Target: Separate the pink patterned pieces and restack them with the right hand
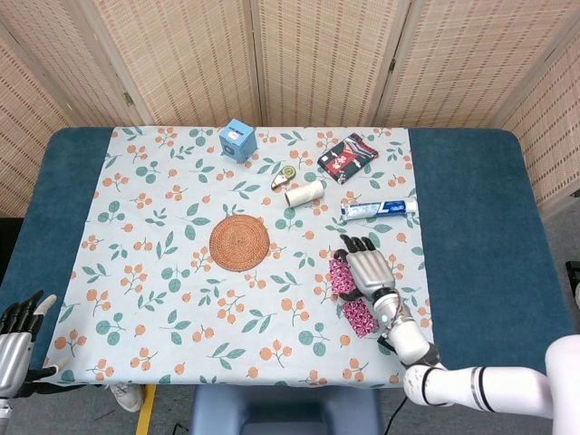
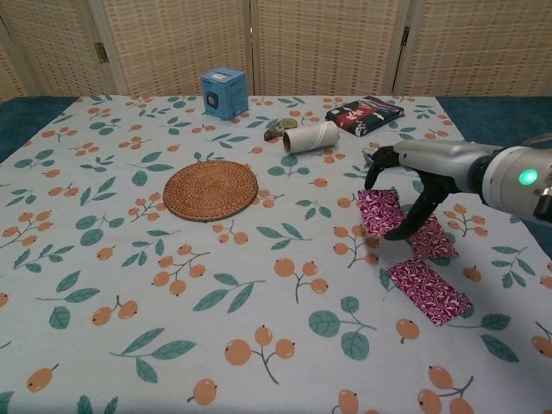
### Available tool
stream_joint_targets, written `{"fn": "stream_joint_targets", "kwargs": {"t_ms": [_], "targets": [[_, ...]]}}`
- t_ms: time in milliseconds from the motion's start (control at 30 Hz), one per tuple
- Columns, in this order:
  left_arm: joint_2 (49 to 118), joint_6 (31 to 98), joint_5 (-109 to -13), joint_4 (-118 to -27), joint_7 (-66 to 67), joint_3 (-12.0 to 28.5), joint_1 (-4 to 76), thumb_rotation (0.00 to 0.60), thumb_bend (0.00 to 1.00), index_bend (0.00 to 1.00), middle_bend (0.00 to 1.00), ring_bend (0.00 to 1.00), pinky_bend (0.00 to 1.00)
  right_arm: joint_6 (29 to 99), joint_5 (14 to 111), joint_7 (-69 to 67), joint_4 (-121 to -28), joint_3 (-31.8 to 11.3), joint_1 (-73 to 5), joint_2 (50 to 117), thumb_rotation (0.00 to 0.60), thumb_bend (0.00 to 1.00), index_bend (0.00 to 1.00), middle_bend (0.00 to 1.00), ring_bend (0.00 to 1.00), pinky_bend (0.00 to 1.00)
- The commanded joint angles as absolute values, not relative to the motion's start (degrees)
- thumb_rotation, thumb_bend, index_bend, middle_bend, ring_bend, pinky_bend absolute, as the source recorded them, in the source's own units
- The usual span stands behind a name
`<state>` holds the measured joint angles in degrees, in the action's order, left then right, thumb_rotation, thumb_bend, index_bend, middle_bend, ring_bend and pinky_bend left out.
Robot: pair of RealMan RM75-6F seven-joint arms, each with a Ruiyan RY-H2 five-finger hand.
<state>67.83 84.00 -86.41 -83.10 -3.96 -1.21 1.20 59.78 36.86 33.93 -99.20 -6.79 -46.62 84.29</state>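
Three pink patterned pieces are at the right, two on the floral cloth and one held above it. In the chest view, one piece point(image 2: 377, 213) is held between my right hand's fingers and thumb, a second point(image 2: 434, 244) lies just right of it, and a third point(image 2: 429, 291) lies nearer the front. My right hand arches over the first two, its fingers spread and the thumb tip down at the held piece's edge. In the head view, my right hand point(image 1: 369, 270) covers part of one piece point(image 1: 341, 276), with another piece point(image 1: 360, 316) below. My left hand point(image 1: 18, 340) hangs open off the table's front left corner.
A round woven coaster point(image 2: 210, 190) lies mid-table. Behind the hand are a toothpaste tube point(image 2: 420, 153), a paper roll point(image 2: 312, 136), a dark red packet point(image 2: 369, 114), a small greenish object point(image 2: 278, 129) and a blue box point(image 2: 224, 91).
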Motion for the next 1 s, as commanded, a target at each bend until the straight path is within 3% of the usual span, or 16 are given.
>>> {"fn": "stream_joint_targets", "kwargs": {"t_ms": [33, 400, 1000], "targets": [[67.7, 84.1, -86.6, -83.7, -3.4, -1.3, 1.2, 0.600, 0.17, 0.11, 0.00, 0.08, 0.00, 58.1, 39.9, 31.6, -100.3, -5.0, -44.9, 81.1, 0.549, 0.21, 0.26, 0.06, 0.00, 0.00], [67.0, 84.6, -86.8, -86.1, -1.3, -1.5, 0.9, 0.600, 0.17, 0.11, 0.00, 0.08, 0.00, 52.4, 45.5, 25.2, -94.8, -2.2, -42.5, 79.6, 0.548, 0.21, 0.26, 0.06, 0.00, 0.00], [66.4, 85.1, -86.6, -87.1, -0.7, -1.5, 0.5, 0.600, 0.17, 0.11, 0.00, 0.08, 0.00, 49.6, 49.1, 20.7, -88.1, -3.0, -41.5, 81.7, 0.548, 0.21, 0.26, 0.06, 0.00, 0.00]]}}
